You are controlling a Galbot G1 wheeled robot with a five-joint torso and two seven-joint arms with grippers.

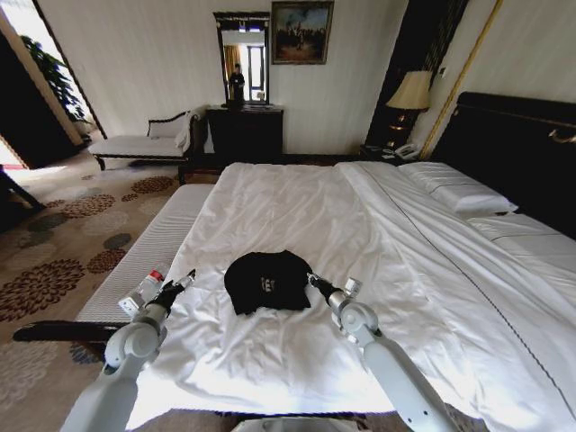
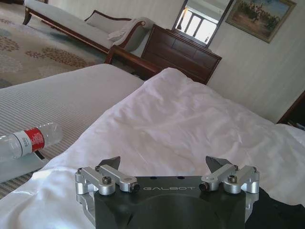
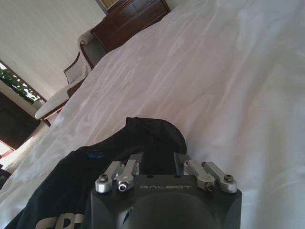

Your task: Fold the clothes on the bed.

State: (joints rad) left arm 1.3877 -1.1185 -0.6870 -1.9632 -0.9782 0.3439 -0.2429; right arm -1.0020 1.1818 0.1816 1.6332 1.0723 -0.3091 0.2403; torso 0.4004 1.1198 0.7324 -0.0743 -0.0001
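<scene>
The clothes, a black T-shirt [image 1: 267, 281] with white lettering, lie bunched near the foot of the bed [image 1: 297, 202] on its white duvet. My right gripper [image 1: 312, 280] is at the shirt's right edge. In the right wrist view this gripper [image 3: 158, 153] has its jaws partly open at the black shirt [image 3: 95, 176], which humps up just beyond them. My left gripper [image 1: 187, 278] hovers to the left of the shirt, apart from it. It [image 2: 164, 164] stands wide open over the white duvet, with a corner of the black shirt [image 2: 281, 214] beside it.
A pale striped bench [image 1: 153, 243] runs along the bed's left side with a water bottle [image 1: 147, 288] [image 2: 28, 140] on it. Pillows [image 1: 459, 191] and a dark headboard [image 1: 513, 135] are at the right. A chaise [image 1: 135, 144], a dresser [image 1: 245, 133] and a lamp [image 1: 411, 90] stand by the far wall.
</scene>
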